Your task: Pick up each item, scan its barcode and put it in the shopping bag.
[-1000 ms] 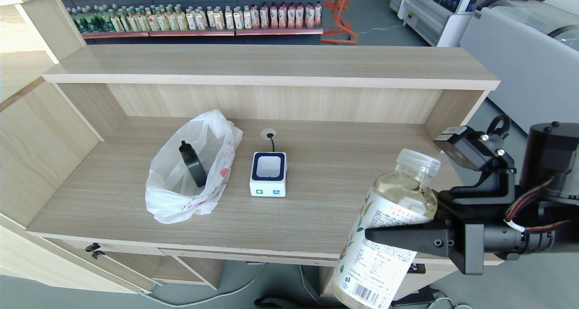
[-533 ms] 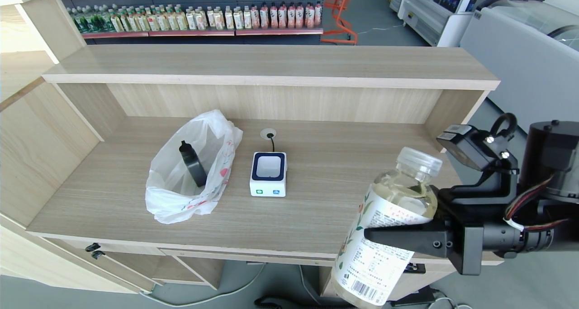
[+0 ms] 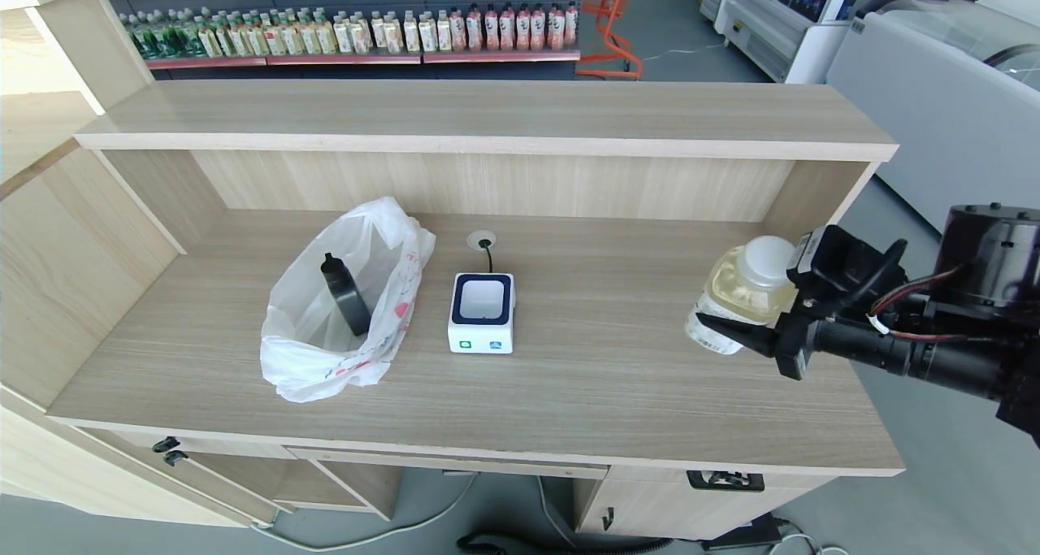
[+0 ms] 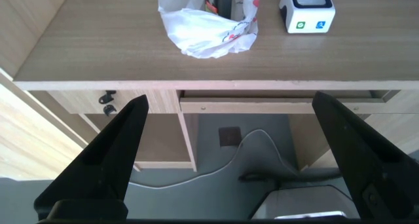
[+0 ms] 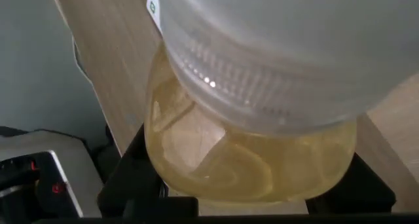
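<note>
right gripper point(image 3: 729, 318) is closed around the bottle point(image 3: 746, 291) of pale yellow drink, over the counter's point(image 3: 585, 376) right side; left gripper point(image 4: 230, 103) spread wide, holding nothing.

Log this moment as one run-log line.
right tool: shut on bottle, over right end of counter | left tool: open, in front of counter | scanner: between bottle and shopping bag

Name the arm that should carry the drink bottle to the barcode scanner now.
Right. The right gripper holds the bottle above the counter's right side, and the scanner stands unobstructed mid-counter. The left gripper hangs open and empty, low in front of the counter.
</note>
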`<state>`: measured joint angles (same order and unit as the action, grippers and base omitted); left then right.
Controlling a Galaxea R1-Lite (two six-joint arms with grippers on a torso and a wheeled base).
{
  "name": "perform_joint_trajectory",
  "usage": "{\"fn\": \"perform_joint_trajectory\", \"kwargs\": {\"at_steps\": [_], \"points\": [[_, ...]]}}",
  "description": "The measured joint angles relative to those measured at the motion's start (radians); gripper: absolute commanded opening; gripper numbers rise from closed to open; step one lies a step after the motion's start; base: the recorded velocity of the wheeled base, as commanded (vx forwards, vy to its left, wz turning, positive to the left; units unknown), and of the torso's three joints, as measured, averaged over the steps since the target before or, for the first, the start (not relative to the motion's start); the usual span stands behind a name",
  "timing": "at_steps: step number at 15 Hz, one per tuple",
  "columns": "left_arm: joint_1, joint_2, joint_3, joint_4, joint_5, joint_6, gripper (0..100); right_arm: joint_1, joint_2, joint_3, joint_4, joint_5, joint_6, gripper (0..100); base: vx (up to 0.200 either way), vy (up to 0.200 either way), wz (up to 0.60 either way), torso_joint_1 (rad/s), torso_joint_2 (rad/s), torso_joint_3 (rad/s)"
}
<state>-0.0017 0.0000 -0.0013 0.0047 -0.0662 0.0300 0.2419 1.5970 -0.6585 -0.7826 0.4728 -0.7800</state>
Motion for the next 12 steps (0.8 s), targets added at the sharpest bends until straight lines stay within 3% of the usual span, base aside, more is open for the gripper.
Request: {"fn": "perform_joint_trajectory", "kwargs": {"at_steps": [2,6,12], "points": [[0.000,0.000,0.000,0.000,0.000,0.000,100,-0.025,0.030,-0.012,-0.071,-0.058,-0.037,0,0.000,0.000,0.00,0.000,0.00,0.000],[0.000,0.000,0.000,0.000,0.000,-0.001,100,-0.068,0.056,-0.026,-0.083,-0.067,-0.232,0,0.000,0.000,0.00,0.000,0.00,0.000],[0.000,0.000,0.000,0.000,0.000,0.001,100,-0.112,0.026,-0.039,-0.082,-0.079,-0.276,0,0.000,0.000,0.00,0.000,0.00,0.000]]}}
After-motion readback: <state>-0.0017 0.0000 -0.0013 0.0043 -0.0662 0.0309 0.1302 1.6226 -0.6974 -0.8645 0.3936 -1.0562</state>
